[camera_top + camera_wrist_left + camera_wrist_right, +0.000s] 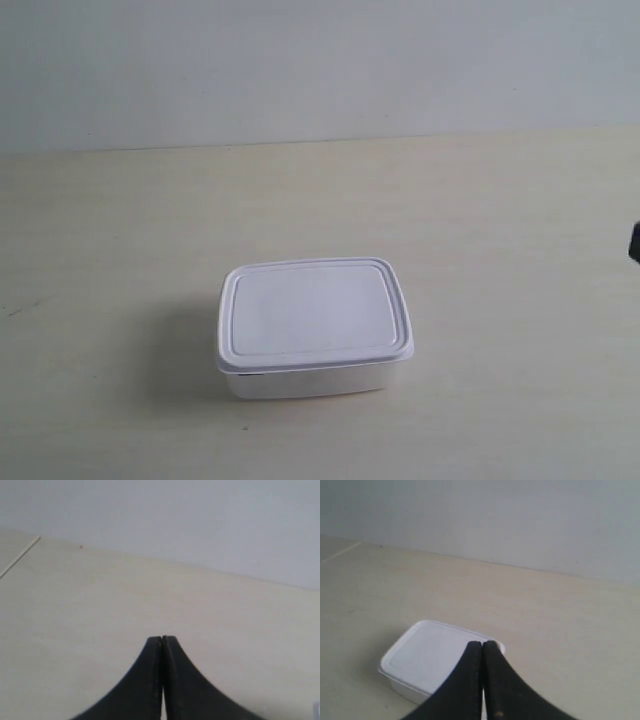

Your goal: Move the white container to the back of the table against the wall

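The white container (313, 328), lid on, sits on the pale beige table (480, 230) in the near middle, well short of the grey-white wall (320, 60). In the right wrist view the container (420, 662) lies just beyond and partly behind my right gripper (483, 643), whose black fingers are shut on nothing. The tips do not touch the lid. My left gripper (162, 638) is shut too, over bare table (75, 610), with only a sliver of the container in its view. A dark sliver of an arm (634, 243) shows at the exterior view's right edge.
The table meets the wall (200, 520) along a straight line at the back. A thin seam or edge line (20, 556) crosses the table's corner in the left wrist view. A few tiny dark specks mark the tabletop.
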Motion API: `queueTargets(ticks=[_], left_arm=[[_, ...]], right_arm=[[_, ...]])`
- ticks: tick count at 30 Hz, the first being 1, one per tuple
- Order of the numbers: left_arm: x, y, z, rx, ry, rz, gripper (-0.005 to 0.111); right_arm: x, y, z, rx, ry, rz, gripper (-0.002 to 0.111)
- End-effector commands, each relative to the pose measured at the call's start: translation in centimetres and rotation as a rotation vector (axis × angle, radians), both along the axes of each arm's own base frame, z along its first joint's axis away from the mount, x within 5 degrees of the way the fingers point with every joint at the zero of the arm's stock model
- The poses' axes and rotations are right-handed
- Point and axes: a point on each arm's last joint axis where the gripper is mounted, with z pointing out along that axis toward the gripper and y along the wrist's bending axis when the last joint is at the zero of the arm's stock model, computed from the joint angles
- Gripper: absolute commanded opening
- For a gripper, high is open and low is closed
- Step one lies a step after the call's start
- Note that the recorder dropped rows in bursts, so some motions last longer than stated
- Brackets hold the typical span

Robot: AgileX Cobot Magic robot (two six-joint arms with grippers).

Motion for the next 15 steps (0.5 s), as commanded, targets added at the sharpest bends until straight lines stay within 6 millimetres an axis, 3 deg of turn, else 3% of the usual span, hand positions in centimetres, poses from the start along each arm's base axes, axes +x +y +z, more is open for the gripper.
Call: queueTargets(ticks=[1,3,6,15], left_arm=[[2.7,0.5,6.8,0.024,-0.105,-0.006,0.0],[3.2,0.6,10.7,0.044,-0.195,-0.006,0.0],[2.8,0.6,13.0,0.065,-0.287,-0.006,0.0],[2.7,0.5,13.4,0.073,-0.322,-0.007,0.0]], right_arm=[[1.6,2.3,5.1,0.027,-0.052,0.1,0.0],[2.2,3.3,7.8,0.051,-0.084,0.138,0.0],[2.2,3.3,10.0,0.089,-0.136,0.137,0.0],[2.1,3.3,10.3,0.107,-0.138,0.138,0.0]])
